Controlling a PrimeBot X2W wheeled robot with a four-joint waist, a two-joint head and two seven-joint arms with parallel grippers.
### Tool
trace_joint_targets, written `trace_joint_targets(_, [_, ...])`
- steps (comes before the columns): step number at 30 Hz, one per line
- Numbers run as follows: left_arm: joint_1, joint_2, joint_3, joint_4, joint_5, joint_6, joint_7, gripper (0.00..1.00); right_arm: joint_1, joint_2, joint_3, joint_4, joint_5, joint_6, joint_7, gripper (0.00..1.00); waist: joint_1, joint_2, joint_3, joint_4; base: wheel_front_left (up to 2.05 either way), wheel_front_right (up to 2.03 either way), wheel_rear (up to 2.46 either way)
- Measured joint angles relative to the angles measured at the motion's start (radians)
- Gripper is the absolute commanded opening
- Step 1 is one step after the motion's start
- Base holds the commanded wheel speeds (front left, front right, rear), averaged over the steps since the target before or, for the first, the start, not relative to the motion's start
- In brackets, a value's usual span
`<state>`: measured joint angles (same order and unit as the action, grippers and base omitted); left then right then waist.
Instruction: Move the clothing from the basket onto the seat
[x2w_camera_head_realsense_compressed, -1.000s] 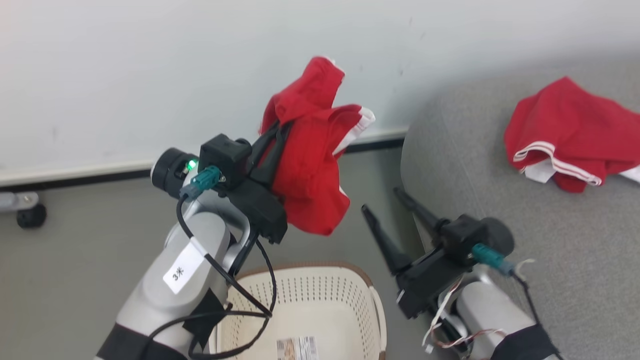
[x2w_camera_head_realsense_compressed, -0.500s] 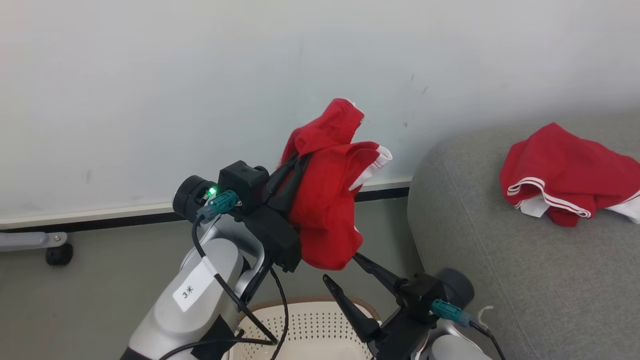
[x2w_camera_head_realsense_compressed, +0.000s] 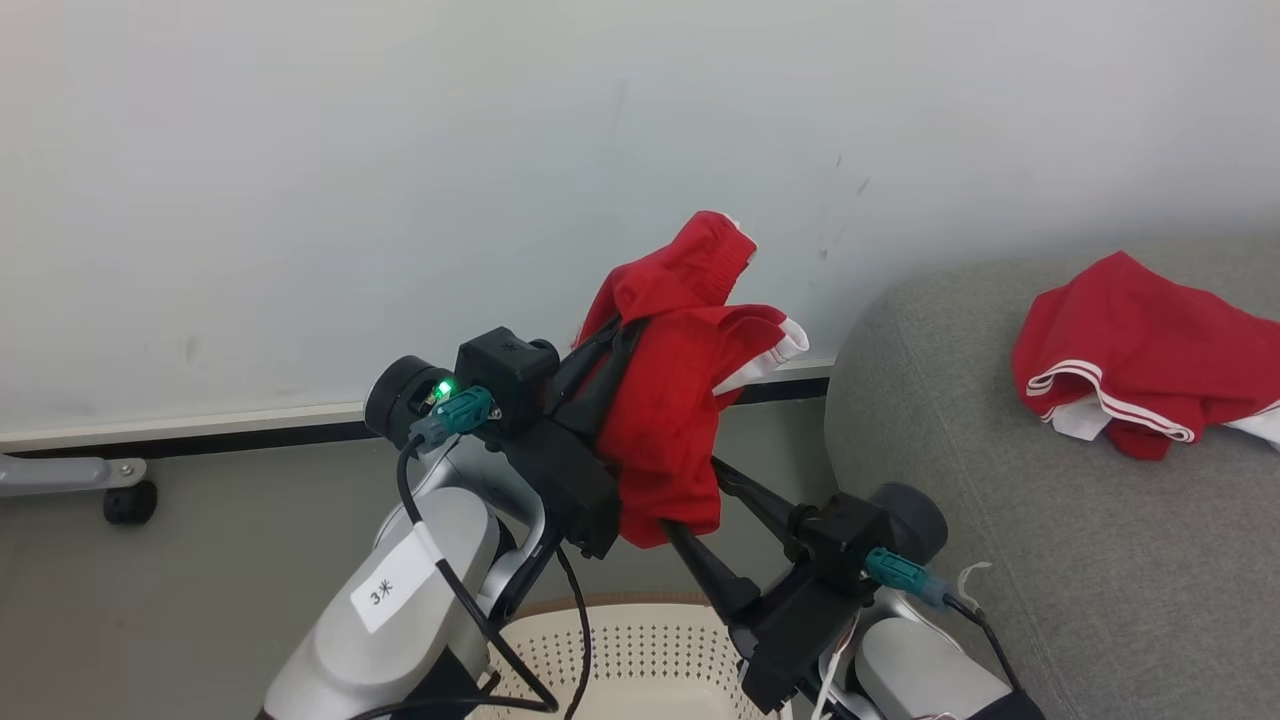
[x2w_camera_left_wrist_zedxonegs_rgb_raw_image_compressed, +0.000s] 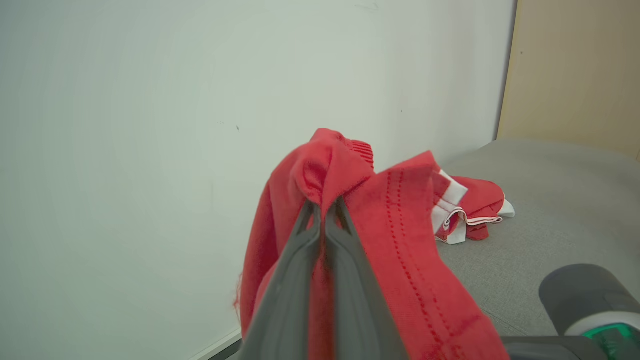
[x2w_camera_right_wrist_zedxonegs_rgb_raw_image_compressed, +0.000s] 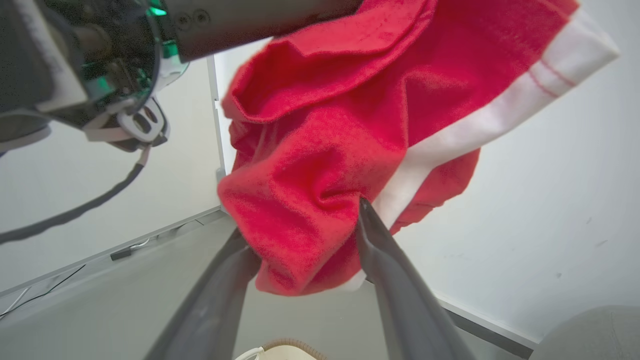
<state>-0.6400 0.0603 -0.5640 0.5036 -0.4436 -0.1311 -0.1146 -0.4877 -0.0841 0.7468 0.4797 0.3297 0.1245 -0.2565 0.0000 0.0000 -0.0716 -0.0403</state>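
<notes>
Taking the seat (x2w_camera_head_realsense_compressed: 1000, 560) as the reference, the red garment (x2w_camera_head_realsense_compressed: 665, 420) hangs in the air off the seat's rounded end, on the robot's left of it and not yet above the cushion. The basket (x2w_camera_head_realsense_compressed: 640, 650) stands on the floor on that same side of the seat. The left gripper (x2w_camera_head_realsense_compressed: 615, 340) has its two fingers pressed together on a fold near the top of the cloth, plain in the left wrist view, where the fabric (x2w_camera_left_wrist_zedxonegs_rgb_raw_image_compressed: 400, 225) bunches over the closed tips (x2w_camera_left_wrist_zedxonegs_rgb_raw_image_compressed: 325, 202). From that pinch the garment's long axis runs downward as a loose drape. The right gripper (x2w_camera_head_realsense_compressed: 693, 497) comes up from underneath, nearer the seat than the left one, with its fingers spread and the bottom bunch (x2w_camera_right_wrist_zedxonegs_rgb_raw_image_compressed: 320, 150) lying between them. One tip touches the cloth, but the fingers look parted rather than clamped. So the relation that matters is this: the cloth's free lower end lies straight between the right jaws, while its top is pinned by the left. A second red garment (x2w_camera_head_realsense_compressed: 1130, 350) already lies crumpled on the seat, well in from the rounded end. My judgement is that a handover from the left gripper to the right is being set up — closing the right fingers would support the sagging end.
</notes>
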Motion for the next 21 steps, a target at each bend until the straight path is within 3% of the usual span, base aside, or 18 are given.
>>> trace_joint_targets(1, [0.000,0.000,0.000,0.000,0.000,0.000,0.000,0.00,0.000,0.000,0.000,0.000,0.000,0.000,0.000,0.28,0.0000,0.0000,0.000,0.000,0.00,0.00,0.00])
trace_joint_targets(3, [0.007,0.003,0.000,-0.009,-0.002,0.000,0.007,0.00,-0.003,0.000,-0.004,0.000,0.000,0.000,0.000,0.00,0.0000,0.0000,0.002,0.001,0.00,0.00,0.00])
trace_joint_targets(10, [0.038,0.027,0.020,-0.043,-0.010,0.018,0.019,0.02,-0.013,-0.001,-0.023,0.001,0.006,0.000,0.000,0.00,0.0000,0.0000,0.010,-0.008,0.00,0.00,0.00])
trace_joint_targets(11, [0.044,0.033,0.024,-0.047,-0.012,0.023,0.025,0.34,-0.016,-0.003,-0.029,0.001,0.006,0.000,0.000,0.00,0.0000,0.0000,0.012,-0.012,0.00,0.00,0.00])
trace_joint_targets(12, [0.050,0.036,0.029,-0.051,-0.015,0.026,0.025,0.46,-0.017,-0.005,-0.036,0.001,0.006,0.000,0.000,0.00,0.0000,0.0000,0.013,-0.016,0.00,0.00,0.00])
trace_joint_targets(13, [0.055,0.039,0.032,-0.055,-0.024,0.026,0.025,0.77,-0.017,-0.009,-0.042,0.001,0.006,0.000,0.000,0.00,0.0000,0.0000,0.014,-0.021,0.00,0.00,0.00])
trace_joint_targets(14, [0.061,0.040,0.034,-0.059,-0.033,0.026,0.026,1.00,-0.018,-0.014,-0.050,0.000,0.006,0.000,0.000,0.00,0.0000,0.0000,0.016,-0.026,0.00,0.00,0.00])
trace_joint_targets(21, [0.099,0.063,0.046,-0.089,-0.040,0.037,0.026,1.00,-0.044,-0.080,-0.121,-0.021,0.006,-0.014,0.000,0.00,0.0000,0.0000,0.024,-0.071,0.00,0.00,0.00])
